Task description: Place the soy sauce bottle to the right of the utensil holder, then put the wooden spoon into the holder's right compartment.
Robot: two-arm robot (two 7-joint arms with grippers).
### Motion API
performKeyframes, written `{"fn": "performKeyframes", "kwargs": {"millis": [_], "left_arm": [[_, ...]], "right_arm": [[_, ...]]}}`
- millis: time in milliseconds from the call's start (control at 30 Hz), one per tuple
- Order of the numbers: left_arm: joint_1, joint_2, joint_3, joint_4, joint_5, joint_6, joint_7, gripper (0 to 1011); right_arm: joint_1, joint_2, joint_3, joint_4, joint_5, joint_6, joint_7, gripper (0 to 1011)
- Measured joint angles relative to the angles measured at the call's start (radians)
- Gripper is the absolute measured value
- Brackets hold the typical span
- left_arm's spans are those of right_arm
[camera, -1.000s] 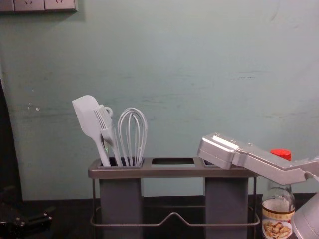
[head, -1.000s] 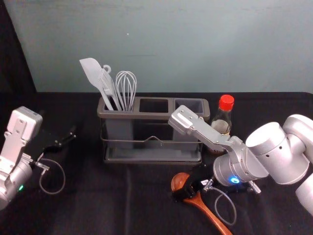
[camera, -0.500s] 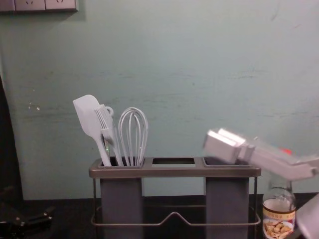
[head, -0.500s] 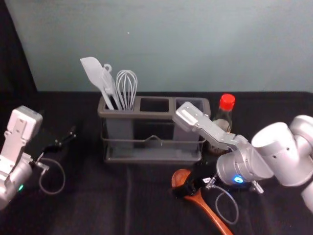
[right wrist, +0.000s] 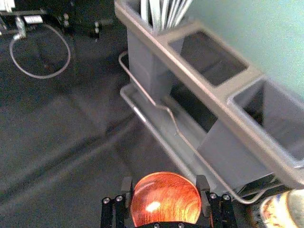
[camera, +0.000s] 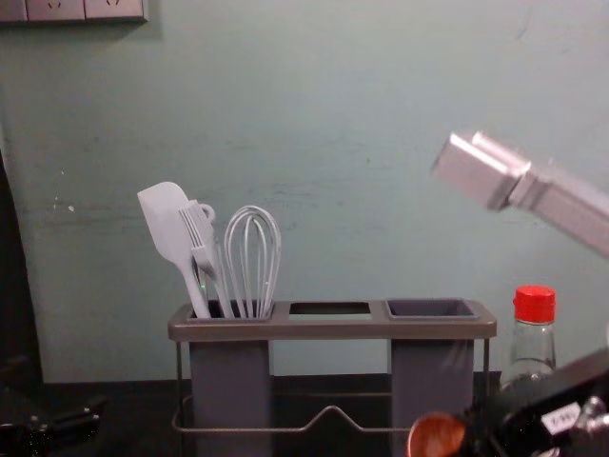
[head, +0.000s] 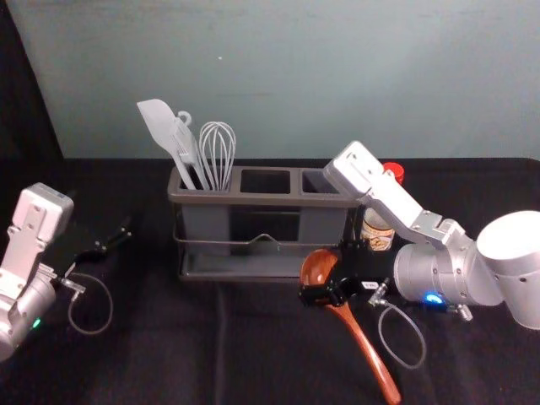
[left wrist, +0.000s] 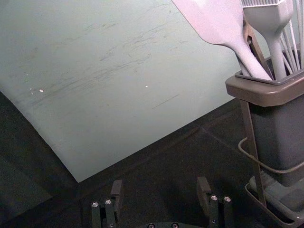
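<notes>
Right gripper point(right wrist: 165, 184) at 5 o'clock of holder point(head: 270, 200) clamps spoon point(head: 363, 344) near bowl: lift handle tip over right compartment point(camera: 433, 309), lower upright; left gripper point(left wrist: 161, 187) open, 9 o'clock.

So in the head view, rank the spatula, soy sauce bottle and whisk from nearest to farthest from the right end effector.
1. Soy sauce bottle, right of the utensil holder.
2. Whisk, in the holder's left compartment.
3. Spatula, same compartment, leaning out to the left.
</notes>
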Motion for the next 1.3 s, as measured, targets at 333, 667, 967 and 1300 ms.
{"fn": "performKeyframes", "kwargs": {"millis": [333, 667, 967, 1300], "left_arm": [[0.000, 0.000, 0.000, 0.000, 0.000, 0.000, 0.000, 1011], [0.000, 0.000, 0.000, 0.000, 0.000, 0.000, 0.000, 1011], [0.000, 0.000, 0.000, 0.000, 0.000, 0.000, 0.000, 1011], [0.000, 0.000, 0.000, 0.000, 0.000, 0.000, 0.000, 1011]], "right_arm": [[-0.055, 0.025, 0.055, -0.125, -0.009, -0.058, -0.032, 836], [-0.092, 0.047, 0.113, -0.243, 0.003, -0.096, -0.045, 836], [-0.110, 0.064, 0.153, -0.326, 0.028, -0.120, -0.058, 836], [-0.061, 0.069, 0.179, -0.354, 0.061, -0.127, -0.057, 836]]}}
